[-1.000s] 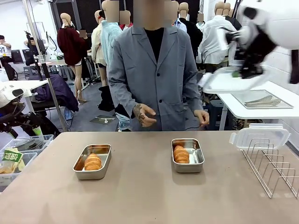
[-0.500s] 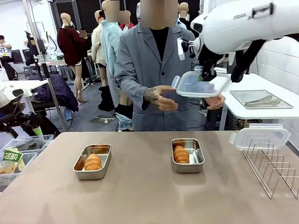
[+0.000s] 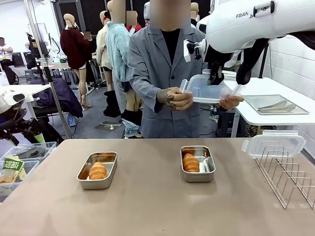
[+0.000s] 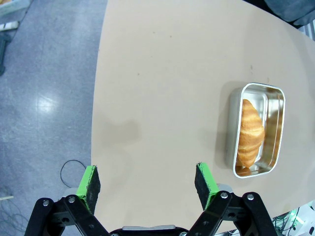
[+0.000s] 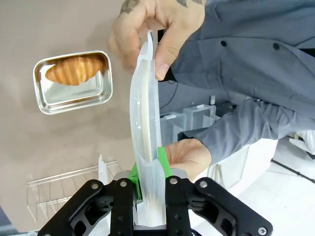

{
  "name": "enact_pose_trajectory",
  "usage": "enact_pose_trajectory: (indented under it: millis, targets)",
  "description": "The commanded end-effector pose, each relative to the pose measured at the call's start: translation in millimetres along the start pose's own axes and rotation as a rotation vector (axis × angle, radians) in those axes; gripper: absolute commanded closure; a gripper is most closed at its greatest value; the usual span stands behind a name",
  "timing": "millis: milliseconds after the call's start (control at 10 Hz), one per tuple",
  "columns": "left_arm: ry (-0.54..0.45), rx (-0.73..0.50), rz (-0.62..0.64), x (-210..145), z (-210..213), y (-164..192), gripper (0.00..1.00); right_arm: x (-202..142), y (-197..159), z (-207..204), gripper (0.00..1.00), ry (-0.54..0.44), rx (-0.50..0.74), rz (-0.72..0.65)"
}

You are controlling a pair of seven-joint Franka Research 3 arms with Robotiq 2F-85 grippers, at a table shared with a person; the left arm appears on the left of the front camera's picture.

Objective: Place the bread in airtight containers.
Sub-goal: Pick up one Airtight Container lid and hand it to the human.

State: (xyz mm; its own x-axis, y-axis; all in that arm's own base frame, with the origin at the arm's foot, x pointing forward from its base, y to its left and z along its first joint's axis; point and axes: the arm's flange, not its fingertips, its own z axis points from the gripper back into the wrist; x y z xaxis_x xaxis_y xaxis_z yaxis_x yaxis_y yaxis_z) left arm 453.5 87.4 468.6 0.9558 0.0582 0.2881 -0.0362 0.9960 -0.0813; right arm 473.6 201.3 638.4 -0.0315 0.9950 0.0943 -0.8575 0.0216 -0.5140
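Two steel airtight containers stand open on the table, the left one (image 3: 106,159) and the right one (image 3: 207,166), each with one piece of bread inside (image 3: 98,170) (image 3: 190,162). High above the far edge my right gripper (image 3: 215,76) is shut on a clear plastic lid (image 3: 209,91). The person grips that lid at both ends with a hand (image 3: 178,98) (image 3: 231,102). In the right wrist view my right gripper (image 5: 147,169) pinches the lid (image 5: 144,113) edge-on, with a container (image 5: 74,94) and bread (image 5: 75,69) below. My left gripper (image 4: 147,181) hangs open over bare table, left of a container (image 4: 230,132) with bread (image 4: 250,132).
A second clear lid (image 3: 273,142) rests on a wire rack (image 3: 288,177) at the table's right side. A white side table with a flat steel tray (image 3: 275,104) stands behind on the right. Crates (image 3: 22,157) sit beyond the left edge.
My right arm has swung the lid leftward and down toward the person. The person's hands have come up and taken hold of the lid's two ends.
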Motion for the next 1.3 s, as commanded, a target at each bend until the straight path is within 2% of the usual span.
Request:
enact_pose_trajectory:
  millis: [0, 300, 400, 500, 700, 800, 900, 1000, 1100, 1200]
  targets:
    - [-0.003, 0.001, 0.02, 0, 1, 0, 0.0, -9, 0, 14, 0.63, -0.007, 0.087, 0.0]
    - [-0.003, 0.001, 0.02, 0, 1, 0, 0.0, -67, 8, 54, 0.06, -0.009, 0.19, -0.019]
    - [-0.003, 0.001, 0.02, 0, 1, 0, 0.0, -90, 14, 60, 0.0, 0.005, 0.239, -0.01]
    - [-0.003, 0.001, 0.02, 0, 1, 0, 0.0, -112, 22, 58, 0.0, 0.022, 0.307, -0.016]
    - [-0.003, 0.001, 0.02, 0, 1, 0, 0.0, -152, 33, 25, 0.0, 0.083, 0.397, -0.037]
    - [-0.003, 0.001, 0.02, 0, 1, 0, 0.0, -168, 34, 7, 0.0, 0.081, 0.435, -0.101]
    - [-0.003, 0.001, 0.02, 0, 1, 0, 0.0, -182, 36, -10, 0.0, 0.105, 0.419, -0.162]
    - [-0.003, 0.001, 0.02, 0, 1, 0, 0.0, -193, 40, -27, 0.0, 0.129, 0.418, -0.152]
    - [-0.003, 0.001, 0.02, 0, 1, 0, 0.0, -203, 42, -43, 0.0, 0.16, 0.366, -0.187]
    - [-0.003, 0.001, 0.02, 0, 1, 0, 0.0, -213, 42, -57, 0.0, 0.157, 0.384, -0.184]
